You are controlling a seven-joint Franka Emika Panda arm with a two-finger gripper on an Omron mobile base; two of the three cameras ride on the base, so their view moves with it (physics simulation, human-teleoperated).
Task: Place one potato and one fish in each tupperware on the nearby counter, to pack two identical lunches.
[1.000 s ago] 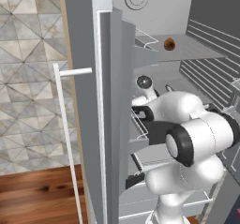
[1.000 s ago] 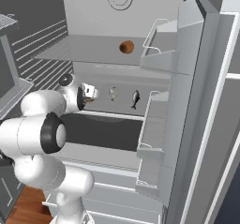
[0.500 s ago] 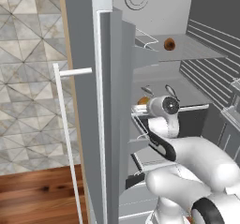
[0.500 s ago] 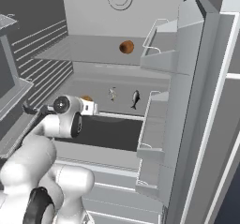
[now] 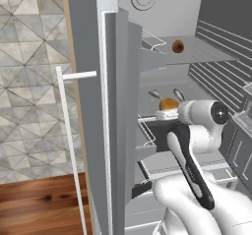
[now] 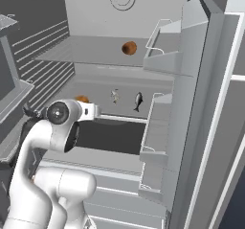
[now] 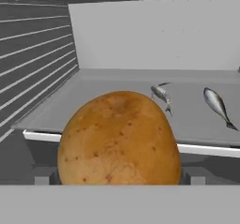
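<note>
Hand view, smooth orange-brown speckled potato [image 7: 119,138], egg-shaped

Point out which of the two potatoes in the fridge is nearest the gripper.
The potato lifted off the middle shelf, held in the gripper beside two fish; the other potato sits a shelf higher.
</note>
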